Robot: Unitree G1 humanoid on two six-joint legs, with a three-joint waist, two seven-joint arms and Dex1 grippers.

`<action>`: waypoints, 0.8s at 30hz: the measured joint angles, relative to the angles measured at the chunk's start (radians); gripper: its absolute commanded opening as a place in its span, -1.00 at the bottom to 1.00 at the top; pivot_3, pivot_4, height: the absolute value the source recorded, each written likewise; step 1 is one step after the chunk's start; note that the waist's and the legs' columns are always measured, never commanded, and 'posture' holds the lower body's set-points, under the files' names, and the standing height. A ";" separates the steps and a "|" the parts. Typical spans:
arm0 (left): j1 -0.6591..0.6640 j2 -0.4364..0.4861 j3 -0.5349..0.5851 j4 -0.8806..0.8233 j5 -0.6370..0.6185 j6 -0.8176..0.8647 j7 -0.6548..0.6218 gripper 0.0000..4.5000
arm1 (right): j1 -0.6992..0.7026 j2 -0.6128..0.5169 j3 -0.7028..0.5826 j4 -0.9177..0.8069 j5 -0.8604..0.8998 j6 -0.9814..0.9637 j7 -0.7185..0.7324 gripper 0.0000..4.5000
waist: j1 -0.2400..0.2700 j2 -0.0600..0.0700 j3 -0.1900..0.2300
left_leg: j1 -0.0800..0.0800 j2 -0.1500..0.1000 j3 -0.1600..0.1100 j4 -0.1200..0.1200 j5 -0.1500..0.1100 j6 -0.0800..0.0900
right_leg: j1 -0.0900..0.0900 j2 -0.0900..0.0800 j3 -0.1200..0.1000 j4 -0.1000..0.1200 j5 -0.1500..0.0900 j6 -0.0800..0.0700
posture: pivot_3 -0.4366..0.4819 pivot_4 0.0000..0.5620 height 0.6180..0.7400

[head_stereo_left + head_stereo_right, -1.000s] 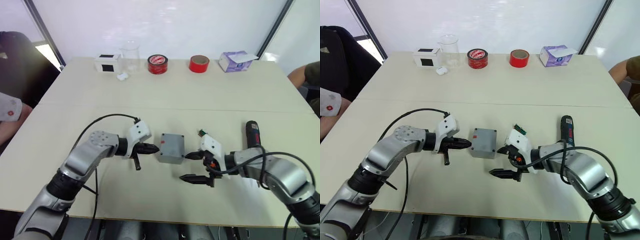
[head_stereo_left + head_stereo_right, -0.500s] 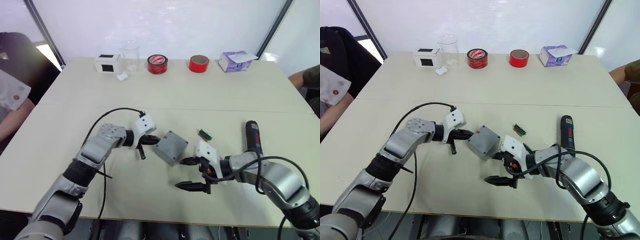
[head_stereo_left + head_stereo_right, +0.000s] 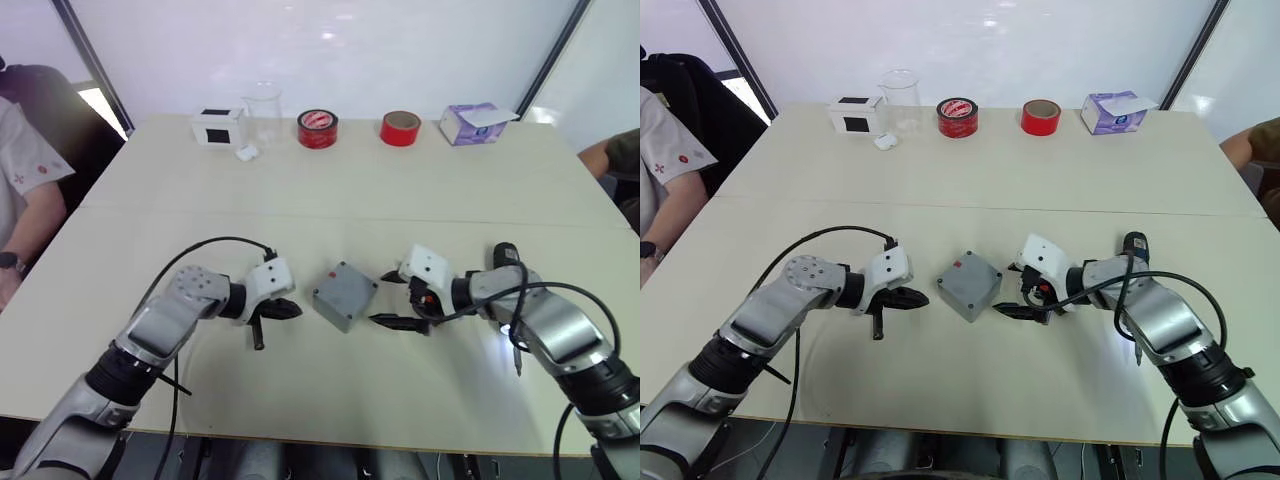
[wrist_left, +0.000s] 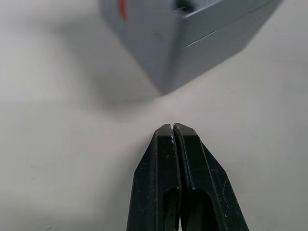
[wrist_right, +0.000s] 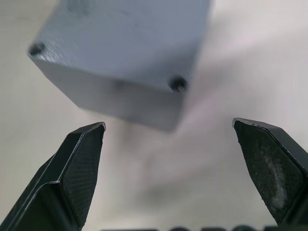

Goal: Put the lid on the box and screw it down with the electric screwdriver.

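Grey box (image 3: 344, 294) sits centre of the frame on the table (image 3: 330, 190), turned diamond-wise, lid (image 3: 971, 282) with small red mark on top of it, seam visible in left wrist view. Left gripper (image 3: 291, 310) just left of the box, fingers pressed together, tips pointing at the box corner but apart from it, nothing held. Right gripper (image 3: 388, 299) just right of the box, fingers spread wide, holding nothing; one fingertip low on the table near the box, the other higher, neither clearly touching it. Right wrist view shows two dark corner holes on the lid; can't tell if screws are in them. Electric screwdriver (image 3: 503, 258) lies right of centre, mostly hidden behind the right forearm, only its black top end and thin bit tip showing; a white glow on the table by the arm at lower right. Far edge, upper part of frame: white box with black square (image 3: 215, 127), clear beaker (image 3: 262, 110), two red tape rolls (image 3: 317, 128), tissue box (image 3: 471, 122). Person's arm at left edge, cut off
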 measured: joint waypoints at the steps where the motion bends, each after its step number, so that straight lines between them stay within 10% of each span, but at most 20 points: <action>1: 0.000 -0.011 -0.002 -0.003 0.000 0.001 0.002 -1.00 | -0.001 0.000 0.004 0.002 -0.005 -0.006 0.011 0.98 | 0.000 0.000 0.000 | 0.000 0.000 0.000 0.000 0.000 0.000 | 0.000 0.000 0.000 0.000 0.000 0.000 | -0.05 -0.47 1.00; 24: -0.042 -0.099 -0.011 0.094 0.047 -0.070 0.067 -1.00 | 0.094 0.003 -0.011 -0.143 0.024 0.113 0.066 0.98 | -0.001 0.000 0.000 | 0.000 0.000 -0.001 0.003 0.000 0.000 | 0.000 0.000 0.000 0.003 0.000 0.000 | -0.05 -0.47 1.00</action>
